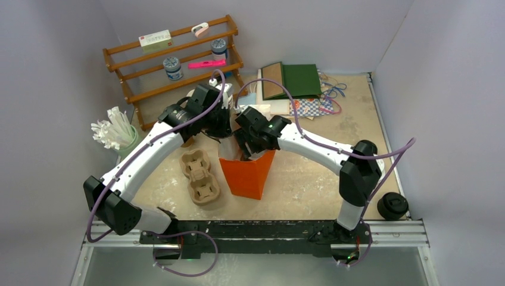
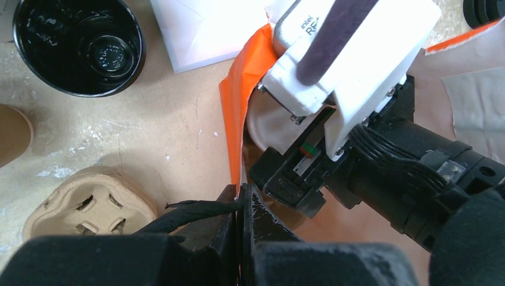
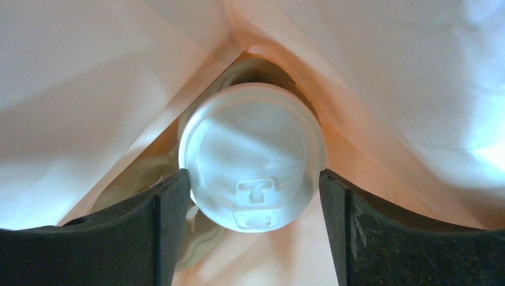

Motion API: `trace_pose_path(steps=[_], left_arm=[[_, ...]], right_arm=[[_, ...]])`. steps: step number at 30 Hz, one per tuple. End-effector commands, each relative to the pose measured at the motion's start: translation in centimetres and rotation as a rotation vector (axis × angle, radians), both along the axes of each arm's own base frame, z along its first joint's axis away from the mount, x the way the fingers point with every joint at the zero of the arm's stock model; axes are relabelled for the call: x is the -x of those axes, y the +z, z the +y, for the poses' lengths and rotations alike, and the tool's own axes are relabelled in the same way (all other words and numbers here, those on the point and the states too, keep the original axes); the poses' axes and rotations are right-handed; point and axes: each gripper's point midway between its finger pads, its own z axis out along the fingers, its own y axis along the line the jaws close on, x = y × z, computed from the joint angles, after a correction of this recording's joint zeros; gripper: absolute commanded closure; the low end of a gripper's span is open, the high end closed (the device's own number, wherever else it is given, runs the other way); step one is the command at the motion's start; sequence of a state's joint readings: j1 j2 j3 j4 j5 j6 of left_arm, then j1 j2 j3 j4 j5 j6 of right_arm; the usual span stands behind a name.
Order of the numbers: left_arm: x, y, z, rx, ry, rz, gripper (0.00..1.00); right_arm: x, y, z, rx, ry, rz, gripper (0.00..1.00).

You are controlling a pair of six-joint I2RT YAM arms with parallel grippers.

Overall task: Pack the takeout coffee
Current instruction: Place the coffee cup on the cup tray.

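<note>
At the far left of the table (image 1: 309, 185) a cup of white paper-wrapped straws (image 1: 112, 132) is seen, with a wooden rack (image 1: 178, 59) set behind it against the back wall. A moulded cardboard cup carrier (image 1: 199, 177) lies flat just left of the orange paper bag (image 1: 245, 176), which stands upright with its mouth open near the middle of the table. In the left wrist view a black cup (image 2: 77, 44) is shown standing empty, and a brown kraft cup (image 2: 12, 134) is cut off by the frame edge beside it. The bag's left rim is pinched by the left gripper (image 2: 240, 201), whose jaws are pressed together on the orange paper so that the mouth is held open. The right gripper (image 3: 254, 177) is reached down inside the bag, where a takeout coffee cup is found, only its round white lid (image 3: 253, 149) being visible from above (the cup body is hidden beneath it). The lid is flanked by the dark fingers (image 3: 172, 202), which are spread wide at its two sides; whether it is gripped or merely bracketed cannot be told. A second pale round shape is partly seen lower left in the bag, too hidden to be identified. At the far right, on the table's near corner, a black lid (image 1: 393, 205) is seen.
</note>
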State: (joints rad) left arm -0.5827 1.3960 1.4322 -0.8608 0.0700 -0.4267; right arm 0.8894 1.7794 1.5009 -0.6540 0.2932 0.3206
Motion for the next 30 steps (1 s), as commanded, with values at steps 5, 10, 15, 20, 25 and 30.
trace_pose_path(steps=[5, 10, 15, 20, 25, 30], left_arm=[[-0.7, 2.0, -0.5, 0.035, -0.013, -0.069, 1.0], [-0.9, 1.9, -0.4, 0.025, -0.018, -0.074, 1.0], [-0.7, 1.6, -0.1, 0.01, -0.015, -0.069, 1.0], [-0.6, 1.7, 0.2, -0.001, -0.016, -0.076, 1.0], [-0.4, 1.9, 0.2, -0.002, -0.03, -0.085, 1.0], [-0.1, 2.0, 0.1, 0.006, -0.053, -0.088, 1.0]], right_arm=[[0.3, 2.8, -0.4, -0.057, 0.007, -0.008, 0.07], [0.3, 4.2, 0.2, -0.132, 0.019, -0.045, 0.03], [0.4, 5.4, 0.4, -0.201, 0.023, -0.089, 0.02], [0.0, 6.6, 0.5, -0.258, 0.0, -0.142, 0.02], [-0.8, 8.2, 1.4, -0.395, -0.006, -0.25, 0.02], [-1.8, 10.1, 2.9, -0.603, 0.08, -0.478, 0.02]])
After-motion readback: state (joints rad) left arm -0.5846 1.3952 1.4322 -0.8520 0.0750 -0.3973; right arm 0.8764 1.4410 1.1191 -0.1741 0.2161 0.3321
